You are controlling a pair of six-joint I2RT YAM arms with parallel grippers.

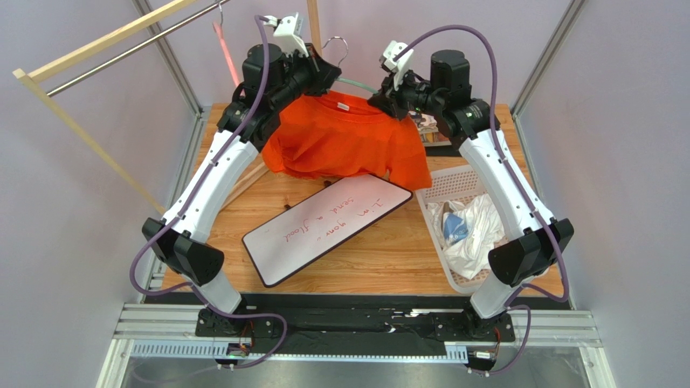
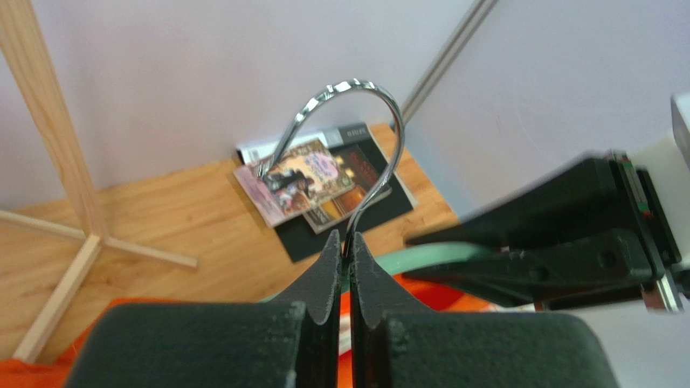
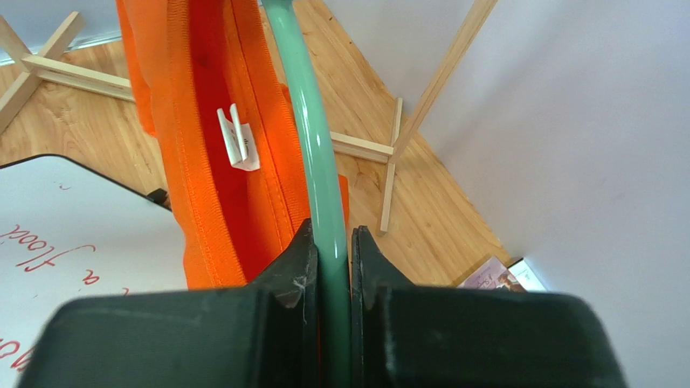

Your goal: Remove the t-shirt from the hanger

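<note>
Right hand (image 3: 332,240) tight on hanger (image 3: 301,121), left hand (image 2: 346,246) on hook (image 2: 350,87)

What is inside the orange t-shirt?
Through the open collar only a white label and inner cloth show. The green hanger runs beside the collar; whether part of it lies inside the t-shirt, the cloth hides.

Bright even light; left claw (image 2: 345,246) blurred

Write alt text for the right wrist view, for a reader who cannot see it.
The right hand is closed on the green hanger, whose arm runs up and away beside the orange t-shirt and its white label. Behind are the wooden table, a whiteboard with red writing and the legs of a wooden stand.
</note>
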